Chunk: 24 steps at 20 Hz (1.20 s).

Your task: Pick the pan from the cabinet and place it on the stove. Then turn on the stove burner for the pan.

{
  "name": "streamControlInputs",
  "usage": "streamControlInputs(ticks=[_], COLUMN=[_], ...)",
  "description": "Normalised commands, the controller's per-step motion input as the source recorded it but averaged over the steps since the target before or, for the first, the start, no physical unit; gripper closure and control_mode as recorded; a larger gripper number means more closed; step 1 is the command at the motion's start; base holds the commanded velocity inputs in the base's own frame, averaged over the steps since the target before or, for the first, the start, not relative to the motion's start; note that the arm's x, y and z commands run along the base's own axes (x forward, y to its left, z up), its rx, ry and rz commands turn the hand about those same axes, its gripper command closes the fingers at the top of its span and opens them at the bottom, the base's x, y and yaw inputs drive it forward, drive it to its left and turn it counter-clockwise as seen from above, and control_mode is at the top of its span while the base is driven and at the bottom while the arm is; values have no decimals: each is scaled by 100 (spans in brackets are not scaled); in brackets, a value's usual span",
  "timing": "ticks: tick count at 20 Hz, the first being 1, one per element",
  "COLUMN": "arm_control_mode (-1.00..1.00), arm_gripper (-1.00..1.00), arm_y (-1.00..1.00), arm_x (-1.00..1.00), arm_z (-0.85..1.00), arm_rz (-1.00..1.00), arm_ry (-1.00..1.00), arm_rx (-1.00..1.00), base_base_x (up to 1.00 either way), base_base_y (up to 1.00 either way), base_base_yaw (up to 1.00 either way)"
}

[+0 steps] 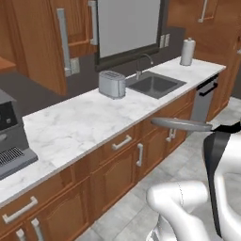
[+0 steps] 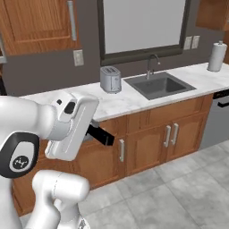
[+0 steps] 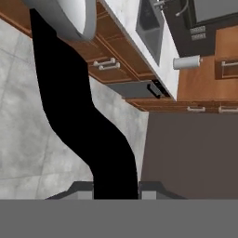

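Pan point(image 1: 181, 124) hangs level beside the counter point(image 1: 80, 122), jaws clamped on its black handle point(image 3: 83, 121).

Flat, even, rendered light, bright with no visible lamp. The marble worktop point(image 1: 84, 120) reads pale and almost shadowless; only a soft dark patch sits under the toaster point(image 1: 112, 84) on its front side. Left of the toaster, the wall under the cabinet point(image 1: 42, 42) goes dim. No glare, though the sink point(image 2: 159, 86) basin is darker than its rim. Edges are slightly soft and low-resolution. In the hand view the pan point(image 3: 65, 18) handle is a featureless black shape.
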Motion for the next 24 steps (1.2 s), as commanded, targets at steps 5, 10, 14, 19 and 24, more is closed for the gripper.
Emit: streamControlInputs(ticks=[5,10,14,19,24], arm_control_mode=[100,100,100,100,100], arm_gripper=[100,100,100,100,100], arm_y=[0,0,0,0,0], arm_x=[0,0,0,0,0], arm_z=[0,0,0,0,0], arm_rz=[0,0,0,0,0], arm_ry=[0,0,0,0,0], arm_rx=[0,0,0,0,0], base_base_x=[0,0,0,0,-10], base_base_y=[-44,-47,-49,-46,-52], base_base_yaw=[-27,-27,-28,-29,-26])
